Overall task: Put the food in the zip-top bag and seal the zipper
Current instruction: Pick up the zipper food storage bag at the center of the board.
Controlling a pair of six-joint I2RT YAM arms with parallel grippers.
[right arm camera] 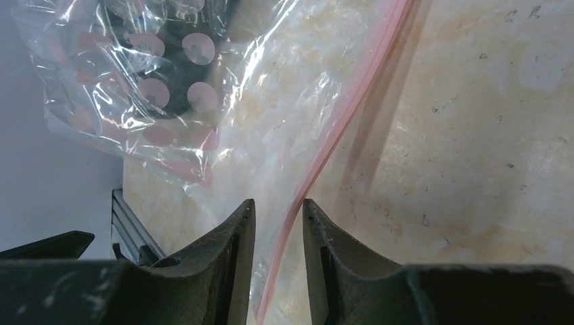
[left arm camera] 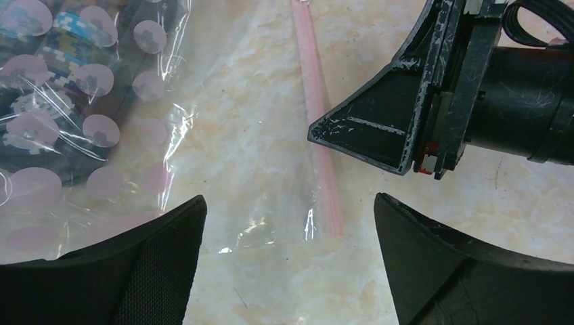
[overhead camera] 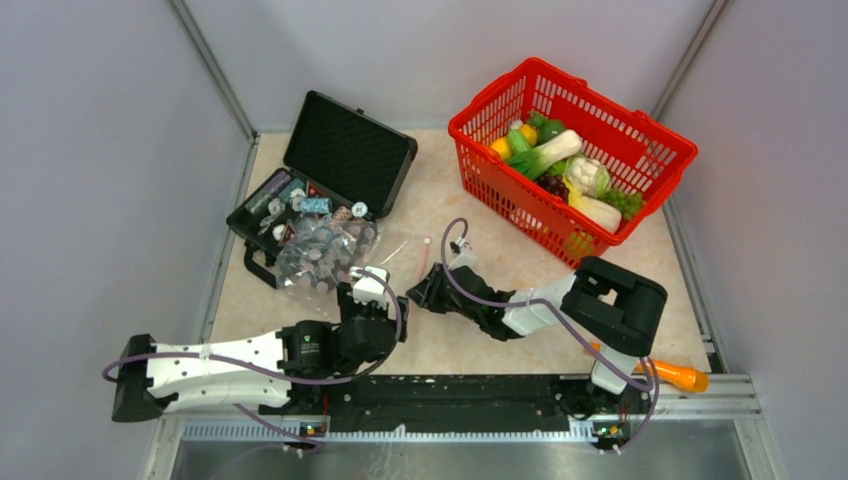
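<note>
At the near middle, the left gripper (left arm camera: 288, 203) was held wide open over the zip-top bag (overhead camera: 395, 250), apparently kept ready to pin the film. The zipper (right arm camera: 345, 122) was threaded between the nearly closed fingers of the right gripper (right arm camera: 277, 203), presumably so the mouth could be lifted, though whether the strip was actually pinched could not be told. Farther right, the food (overhead camera: 565, 165) was seen heaped in the red basket (overhead camera: 600, 95), so nothing was judged bagged yet.
</note>
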